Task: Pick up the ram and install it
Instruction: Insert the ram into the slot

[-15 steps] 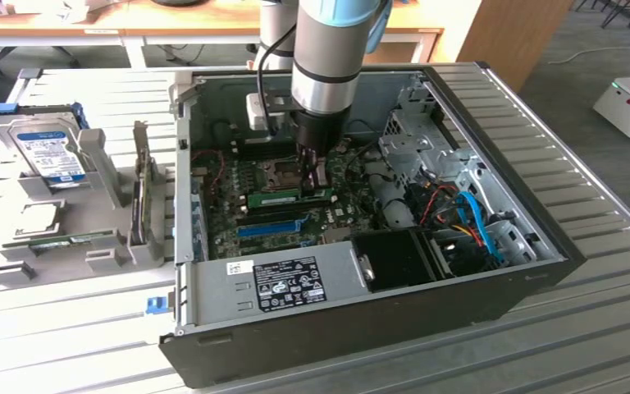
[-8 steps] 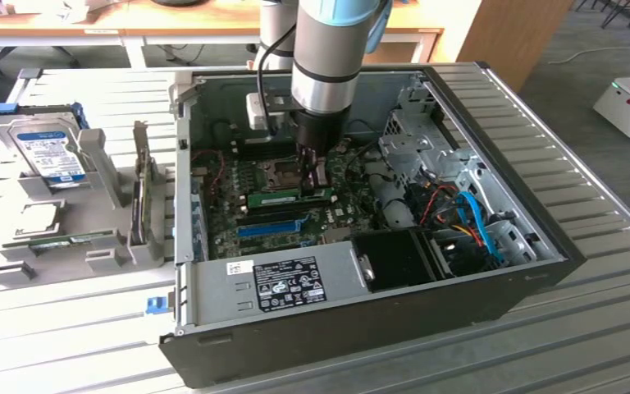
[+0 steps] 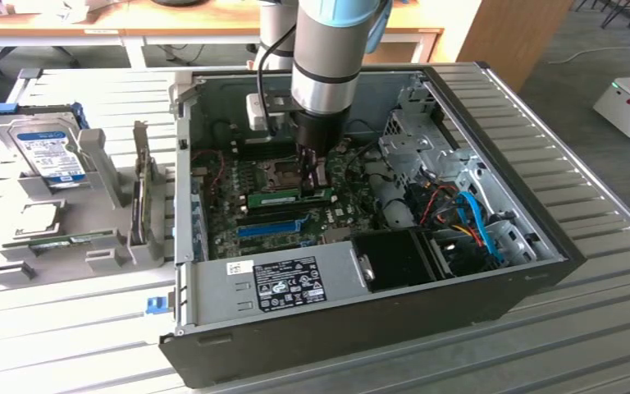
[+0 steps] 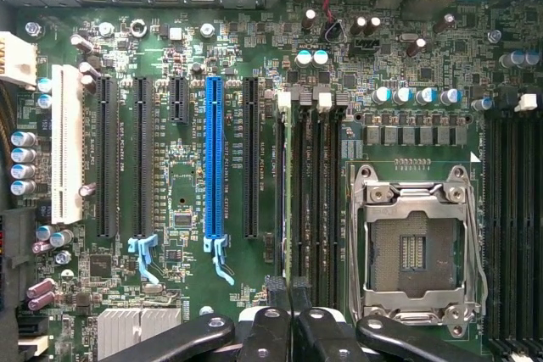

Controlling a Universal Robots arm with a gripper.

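The ram (image 3: 282, 198) is a thin green stick standing on edge in a memory slot on the motherboard, inside the open computer case (image 3: 326, 328). In the wrist view the ram (image 4: 289, 192) shows edge-on as a narrow green strip between the black slots. My gripper (image 3: 317, 185) reaches down into the case over the end of the ram toward the exterior view's right. Its black fingers (image 4: 276, 311) are pressed together, shut, directly over the ram's top edge. Whether the tips touch that edge I cannot tell.
A blue expansion slot (image 4: 214, 158) lies beside the memory slots, and the bare processor socket (image 4: 416, 247) lies on their other side. Drive cages and coloured cables (image 3: 468, 226) crowd the case's right in the exterior view. A grey fixture (image 3: 96, 263) holding a hard drive (image 3: 50, 152) stands to its left.
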